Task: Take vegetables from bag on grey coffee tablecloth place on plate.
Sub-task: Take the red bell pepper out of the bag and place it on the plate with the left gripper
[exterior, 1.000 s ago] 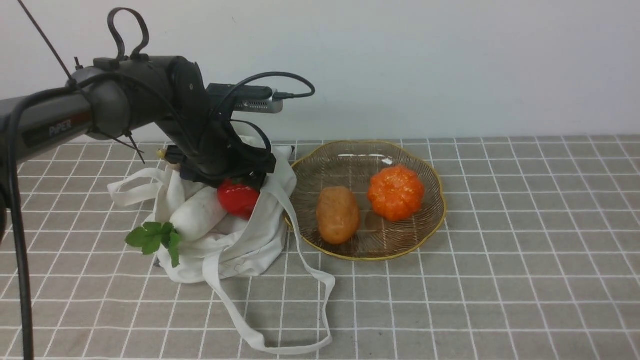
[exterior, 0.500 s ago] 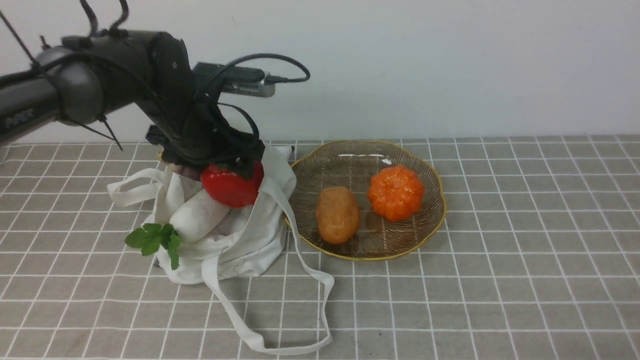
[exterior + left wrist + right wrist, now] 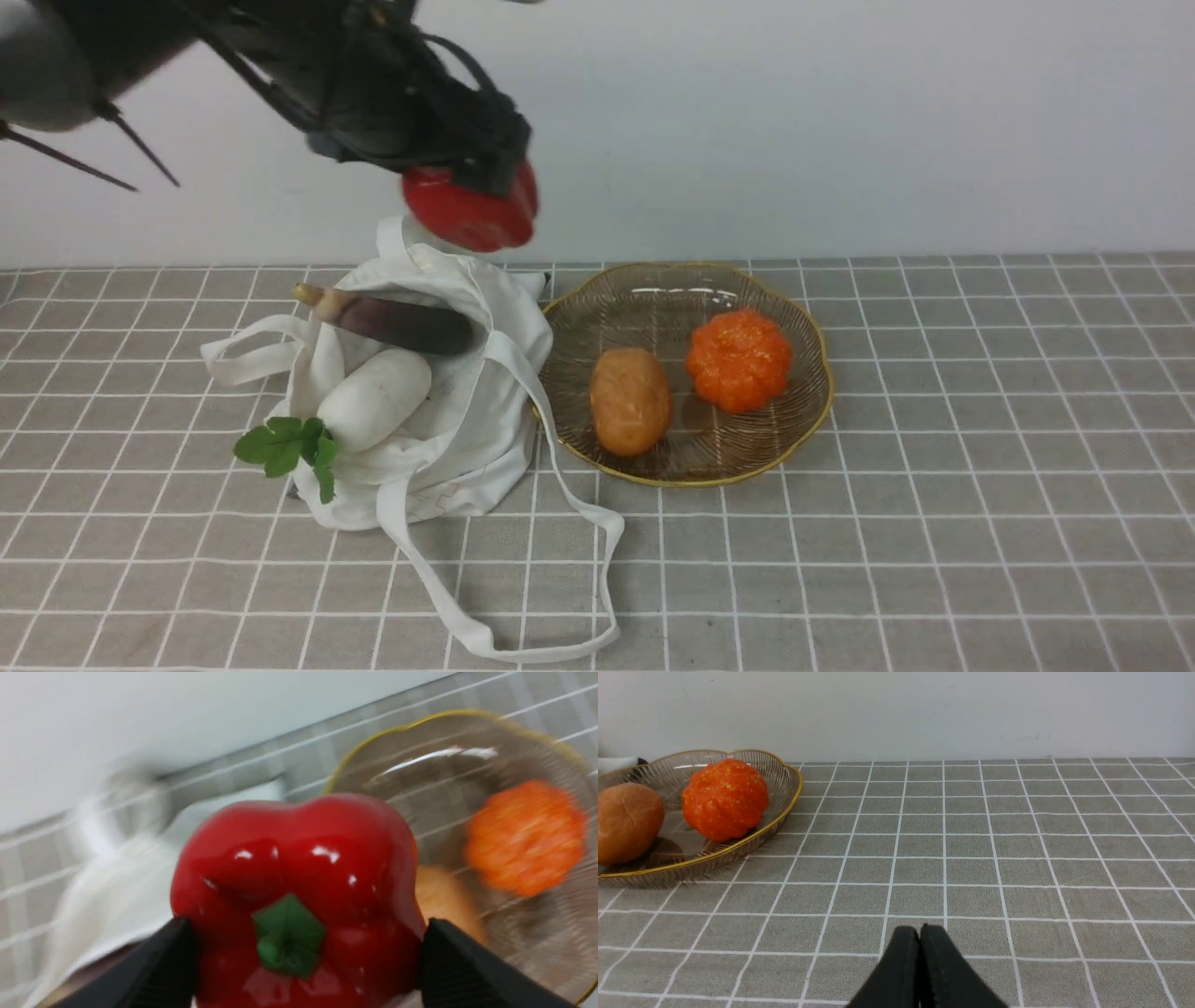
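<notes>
Fig.: L gripper (image 3: 306, 938) pinches red bell pepper (image 3: 470, 217) by its sides, in mid-air above bag (image 3: 467, 420), beside plate (image 3: 822, 373). In bag, on grey tablecloth (image 3: 934, 513): radish (image 3: 373, 397), purple shoot (image 3: 401, 324). On plate: potato (image 3: 630, 399), pumpkin (image 3: 739, 359). R gripper (image 3: 920, 938): jaws pressed together, empty, low over cloth.
</notes>
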`<action>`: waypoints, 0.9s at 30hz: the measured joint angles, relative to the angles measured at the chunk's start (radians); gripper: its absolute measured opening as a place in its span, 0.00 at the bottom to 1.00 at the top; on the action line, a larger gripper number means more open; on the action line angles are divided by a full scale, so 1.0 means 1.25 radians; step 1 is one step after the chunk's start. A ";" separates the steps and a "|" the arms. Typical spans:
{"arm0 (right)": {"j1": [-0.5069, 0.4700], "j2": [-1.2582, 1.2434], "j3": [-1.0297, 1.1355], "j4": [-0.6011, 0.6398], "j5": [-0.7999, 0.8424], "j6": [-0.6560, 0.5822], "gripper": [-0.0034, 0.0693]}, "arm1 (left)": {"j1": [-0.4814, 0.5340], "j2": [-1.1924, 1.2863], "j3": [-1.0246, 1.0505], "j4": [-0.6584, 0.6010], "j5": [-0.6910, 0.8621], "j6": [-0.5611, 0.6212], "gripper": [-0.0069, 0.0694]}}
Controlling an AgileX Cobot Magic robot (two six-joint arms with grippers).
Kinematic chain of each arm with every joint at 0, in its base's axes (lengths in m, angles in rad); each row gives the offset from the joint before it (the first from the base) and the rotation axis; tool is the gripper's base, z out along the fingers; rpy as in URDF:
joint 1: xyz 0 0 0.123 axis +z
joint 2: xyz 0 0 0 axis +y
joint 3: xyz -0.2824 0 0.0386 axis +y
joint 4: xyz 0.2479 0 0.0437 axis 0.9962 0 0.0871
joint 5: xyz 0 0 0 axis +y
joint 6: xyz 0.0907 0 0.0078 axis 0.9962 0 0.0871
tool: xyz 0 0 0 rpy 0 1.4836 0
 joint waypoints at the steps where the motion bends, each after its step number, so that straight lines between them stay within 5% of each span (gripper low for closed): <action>1: 0.000 0.000 0.000 0.000 0.000 0.000 0.03 | -0.015 0.023 0.000 -0.004 -0.030 0.000 0.82; 19: 0.000 0.000 0.000 0.000 0.000 0.000 0.03 | -0.102 0.244 0.001 -0.029 -0.232 -0.059 0.82; 27: 0.000 0.000 0.000 0.000 0.000 0.000 0.03 | -0.102 0.227 -0.014 -0.040 -0.182 -0.042 0.98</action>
